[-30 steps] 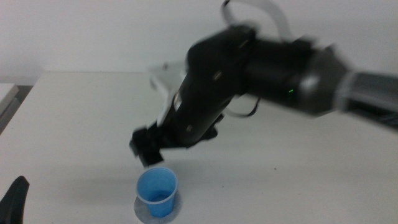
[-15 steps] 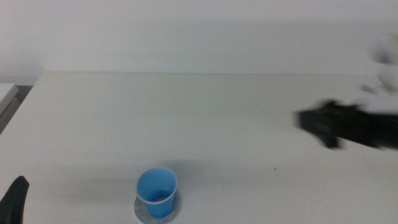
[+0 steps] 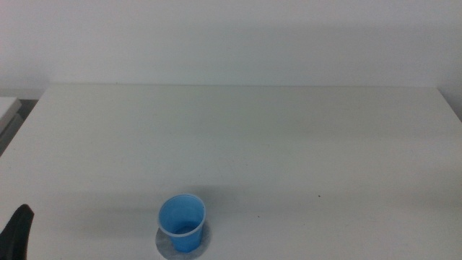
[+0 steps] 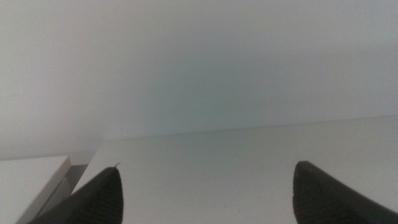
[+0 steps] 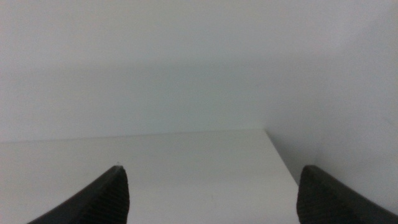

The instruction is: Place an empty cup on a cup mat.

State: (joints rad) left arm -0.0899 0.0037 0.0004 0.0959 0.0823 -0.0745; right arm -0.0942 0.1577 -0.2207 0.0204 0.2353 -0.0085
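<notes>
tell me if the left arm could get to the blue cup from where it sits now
Probably yes. The cup stands upright on the cup mat with only bare table around it. The left end effector waits at the near left corner, jaws open, and nothing lies between them.

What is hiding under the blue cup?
The cup stands upright on the round grey cup mat. Only the mat's edge peeks out around the base; its middle is covered. Inside the cup nothing shows.
</notes>
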